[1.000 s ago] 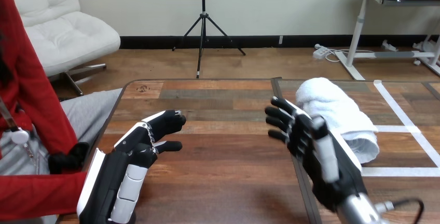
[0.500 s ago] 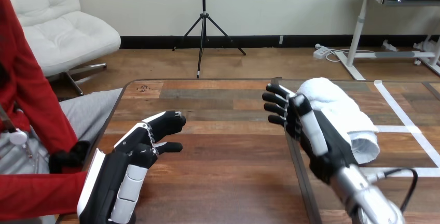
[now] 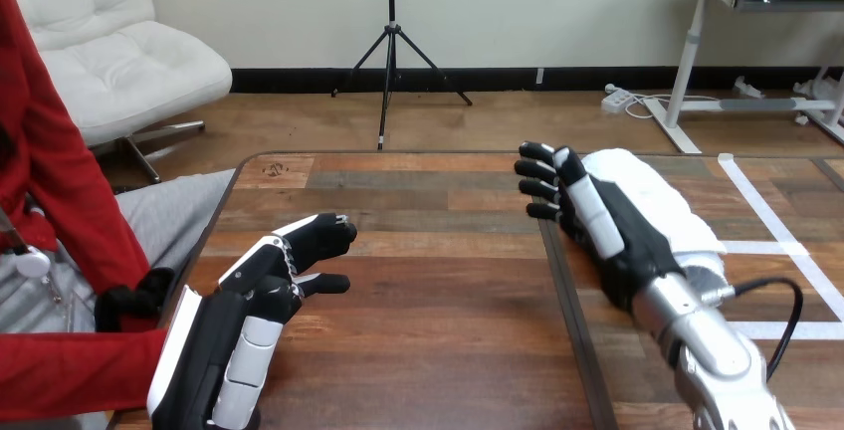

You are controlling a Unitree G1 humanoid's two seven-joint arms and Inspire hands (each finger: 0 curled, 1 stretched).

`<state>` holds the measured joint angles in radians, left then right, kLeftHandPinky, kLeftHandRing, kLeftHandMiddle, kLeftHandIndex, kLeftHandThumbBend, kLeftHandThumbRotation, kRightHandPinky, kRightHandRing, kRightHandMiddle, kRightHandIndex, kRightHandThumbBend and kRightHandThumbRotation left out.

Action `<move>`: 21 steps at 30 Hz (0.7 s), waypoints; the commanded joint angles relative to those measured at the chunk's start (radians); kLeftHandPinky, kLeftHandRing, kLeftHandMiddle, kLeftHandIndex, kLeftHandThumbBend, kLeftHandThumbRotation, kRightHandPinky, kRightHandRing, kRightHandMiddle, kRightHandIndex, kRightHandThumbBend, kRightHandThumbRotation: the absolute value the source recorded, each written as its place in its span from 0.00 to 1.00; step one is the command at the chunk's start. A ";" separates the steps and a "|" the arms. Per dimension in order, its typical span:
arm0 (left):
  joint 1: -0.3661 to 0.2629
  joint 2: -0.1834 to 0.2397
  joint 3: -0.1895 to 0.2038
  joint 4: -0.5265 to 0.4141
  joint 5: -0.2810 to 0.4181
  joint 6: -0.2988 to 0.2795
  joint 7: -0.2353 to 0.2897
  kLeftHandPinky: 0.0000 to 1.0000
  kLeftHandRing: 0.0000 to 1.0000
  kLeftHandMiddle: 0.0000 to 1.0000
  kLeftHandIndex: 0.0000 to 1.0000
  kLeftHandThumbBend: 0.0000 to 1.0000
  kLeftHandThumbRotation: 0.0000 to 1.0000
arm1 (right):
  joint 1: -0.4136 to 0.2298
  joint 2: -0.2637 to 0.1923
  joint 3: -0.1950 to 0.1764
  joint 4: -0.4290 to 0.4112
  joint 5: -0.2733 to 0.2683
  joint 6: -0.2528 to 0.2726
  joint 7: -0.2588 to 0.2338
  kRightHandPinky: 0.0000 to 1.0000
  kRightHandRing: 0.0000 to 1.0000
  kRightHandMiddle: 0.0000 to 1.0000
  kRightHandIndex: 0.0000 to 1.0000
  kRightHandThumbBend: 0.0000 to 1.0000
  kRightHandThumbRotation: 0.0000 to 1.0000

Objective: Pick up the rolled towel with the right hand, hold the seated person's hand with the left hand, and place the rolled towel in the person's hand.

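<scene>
The first step, picking up the rolled towel (image 3: 672, 196), is in hand and not yet done. The towel lies on the counter (image 3: 428, 281) toward its far right corner, running slantwise from the far edge toward the right edge. The right robot hand (image 3: 602, 221) is set against the towel's left flank with its fingers straight and spread, closed round nothing; whether the palm touches the cloth cannot be told. The left robot hand (image 3: 264, 286) hovers near the counter's left edge, fingers loosely relaxed and empty. The person's hand (image 3: 134, 301) rests beyond that left edge, off the counter and apart from the left robot hand. The next move likely calls for the right fingers and thumb to wrap round the roll's middle, firmly enough that the soft cloth neither unrolls nor slips on the lift. After that, the left robot hand would need to reach out past the left edge for the person's hand.
</scene>
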<state>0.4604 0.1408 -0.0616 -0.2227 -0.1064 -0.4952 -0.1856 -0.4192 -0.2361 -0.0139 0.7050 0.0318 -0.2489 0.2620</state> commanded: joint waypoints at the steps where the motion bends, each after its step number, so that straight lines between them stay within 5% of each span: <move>1: -0.071 -0.022 0.011 -0.017 0.009 -0.022 0.014 0.68 0.81 0.78 0.74 0.79 1.00 | -0.303 -0.054 -0.048 0.212 -0.026 -0.112 -0.072 0.86 0.89 0.88 0.89 0.94 1.00; 13: -0.071 -0.018 0.013 -0.016 0.002 -0.022 0.011 0.67 0.80 0.77 0.74 0.78 1.00 | -0.416 -0.104 -0.043 0.336 -0.048 -0.111 -0.096 0.93 0.93 0.93 0.92 0.96 1.00; 21: -0.072 -0.015 0.013 -0.017 -0.002 -0.021 0.007 0.67 0.81 0.78 0.74 0.78 1.00 | -0.483 -0.143 -0.016 0.405 -0.105 -0.102 -0.157 0.93 0.94 0.93 0.93 0.90 1.00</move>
<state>0.4607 0.1419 -0.0612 -0.2227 -0.1068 -0.4952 -0.1835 -0.6421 -0.3003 -0.0143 1.0102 -0.0303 -0.2739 0.1810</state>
